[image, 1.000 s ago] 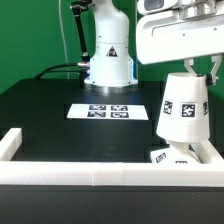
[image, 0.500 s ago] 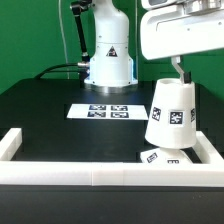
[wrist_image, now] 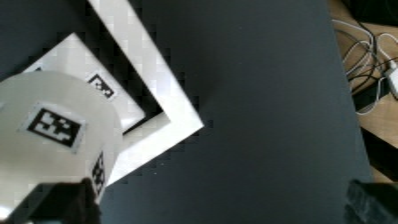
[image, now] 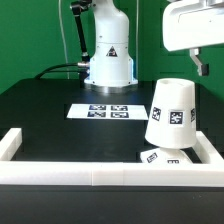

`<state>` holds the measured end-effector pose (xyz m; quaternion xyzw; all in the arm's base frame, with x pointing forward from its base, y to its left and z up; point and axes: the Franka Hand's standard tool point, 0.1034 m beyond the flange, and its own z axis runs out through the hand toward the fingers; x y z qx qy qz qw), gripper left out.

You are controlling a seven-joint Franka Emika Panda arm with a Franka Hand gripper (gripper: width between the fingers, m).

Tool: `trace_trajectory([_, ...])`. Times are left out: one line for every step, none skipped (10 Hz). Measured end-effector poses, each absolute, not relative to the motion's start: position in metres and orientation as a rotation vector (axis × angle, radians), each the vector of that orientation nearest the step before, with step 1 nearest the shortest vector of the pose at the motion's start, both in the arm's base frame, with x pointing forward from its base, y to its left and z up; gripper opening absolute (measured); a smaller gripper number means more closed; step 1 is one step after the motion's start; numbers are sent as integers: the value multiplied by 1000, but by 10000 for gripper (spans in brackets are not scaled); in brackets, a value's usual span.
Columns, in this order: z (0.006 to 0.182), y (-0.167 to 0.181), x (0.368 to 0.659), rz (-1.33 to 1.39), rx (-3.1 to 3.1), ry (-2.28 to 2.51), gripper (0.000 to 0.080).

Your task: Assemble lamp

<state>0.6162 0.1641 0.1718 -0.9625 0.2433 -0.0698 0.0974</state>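
Shade (image: 171, 113) sits over base (image: 160, 157), tilted; pincer (image: 204, 68) above, apart, width unclear.

Gripper (image: 205, 66) raised, holding nothing.

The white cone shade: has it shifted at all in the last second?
Yes. The shade ended up tilted and nearer the marker board, toward the exterior view's left, resting on the base block. The fingers have risen off it.
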Motion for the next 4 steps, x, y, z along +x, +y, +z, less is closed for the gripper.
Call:
trace_trajectory([171, 164, 616, -206, -2850, 722, 698])
trace_trajectory([171, 164, 616, -205, -2850, 721, 698])
trace_trajectory([170, 164, 616, -204, -2851, 722, 698])
trace_trajectory([170, 164, 616, -204, -2851, 722, 698])
